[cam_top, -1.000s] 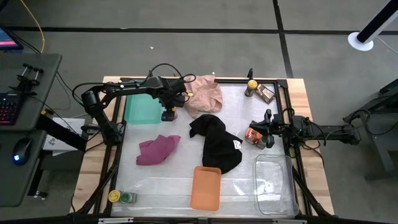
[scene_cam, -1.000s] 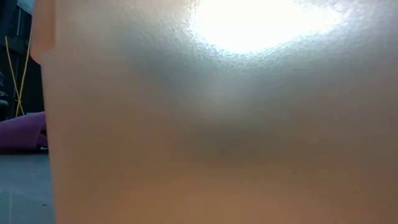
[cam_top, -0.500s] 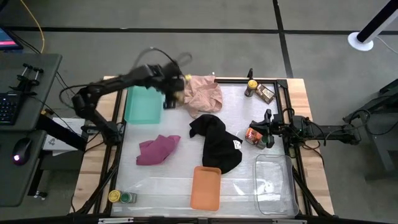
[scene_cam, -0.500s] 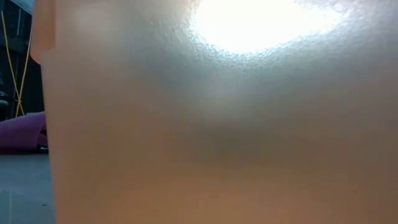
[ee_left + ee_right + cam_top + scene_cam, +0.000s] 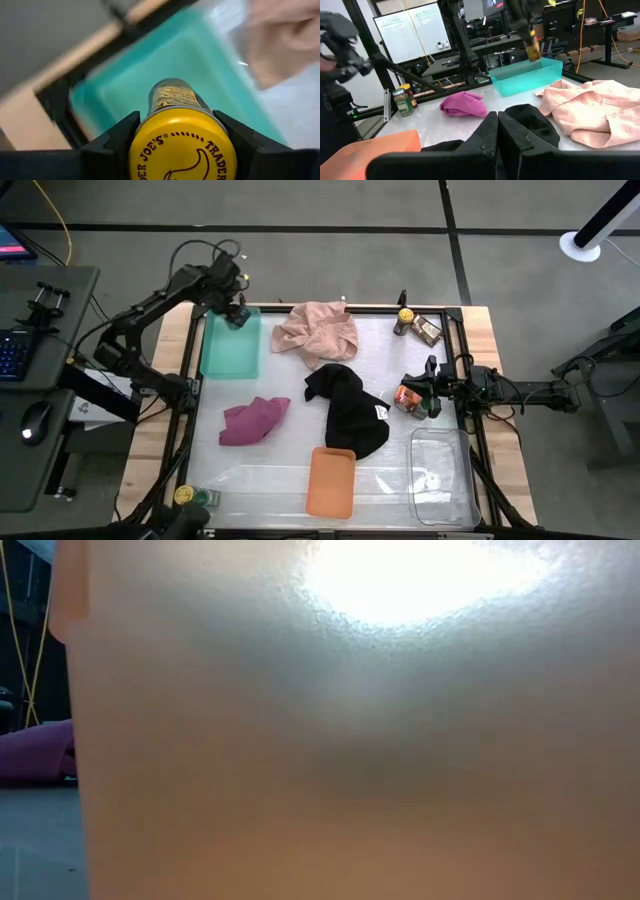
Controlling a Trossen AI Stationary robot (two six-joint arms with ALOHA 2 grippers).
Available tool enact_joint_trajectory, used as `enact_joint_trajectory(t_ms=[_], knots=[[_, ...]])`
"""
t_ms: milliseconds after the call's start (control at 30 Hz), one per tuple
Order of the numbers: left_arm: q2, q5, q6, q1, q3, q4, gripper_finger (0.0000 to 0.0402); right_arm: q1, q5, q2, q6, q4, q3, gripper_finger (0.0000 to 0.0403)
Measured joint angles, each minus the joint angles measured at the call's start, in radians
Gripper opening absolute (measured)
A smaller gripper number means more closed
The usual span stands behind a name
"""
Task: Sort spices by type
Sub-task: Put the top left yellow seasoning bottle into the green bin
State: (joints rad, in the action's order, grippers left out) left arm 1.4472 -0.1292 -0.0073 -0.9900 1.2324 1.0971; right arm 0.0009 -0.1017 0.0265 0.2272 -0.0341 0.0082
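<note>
My left gripper [image 5: 235,313] is shut on a yellow-lidded spice jar [image 5: 182,145] above the far end of the green tray [image 5: 230,345]. The right wrist view shows this jar [image 5: 534,49] hanging over the tray [image 5: 525,76]. My right gripper [image 5: 424,396] waits shut at the table's right side, next to an orange-labelled container [image 5: 406,397]. I cannot tell whether it touches the container. Another yellow-lidded jar [image 5: 404,319] and a packet [image 5: 427,330] stand at the far right corner. A yellow-lidded jar [image 5: 183,496] and a green-lidded jar [image 5: 205,498] stand at the near left corner. My left gripper pinches the jar between its two fingers [image 5: 117,142], one on each side at the yellow lid's rim [image 5: 145,145]. The lid faces the wrist and the jar's body [image 5: 172,97] points away, down at the tray. The jar is lifted clear of the tray.
A pink cloth [image 5: 318,332], a black cloth [image 5: 345,408] and a magenta cloth [image 5: 255,420] lie mid-table. An orange tray [image 5: 331,481] sits at the near edge and fills the low view [image 5: 350,740]. A clear tray [image 5: 438,475] lies near right.
My left gripper has carried the yellow-lidded jar up from the table beside the pink cloth, toward the far edge and then the left. It now hangs over the green tray's far end, and the gripper stays shut on it.
</note>
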Motion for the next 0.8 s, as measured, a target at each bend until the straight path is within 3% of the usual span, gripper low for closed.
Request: enact_joint_trajectory(t_ms=[233,800], knots=[[0.007,-0.143,-0.159,-0.030,-0.074,-0.088,0.0189,0.000,0.000,0.000,0.000,0.000,0.000,0.0001],[0.053,-0.201,-0.553,-0.031,-0.074,-0.114,0.0189,0.000,0.000,0.000,0.000,0.000,0.000,0.0001]])
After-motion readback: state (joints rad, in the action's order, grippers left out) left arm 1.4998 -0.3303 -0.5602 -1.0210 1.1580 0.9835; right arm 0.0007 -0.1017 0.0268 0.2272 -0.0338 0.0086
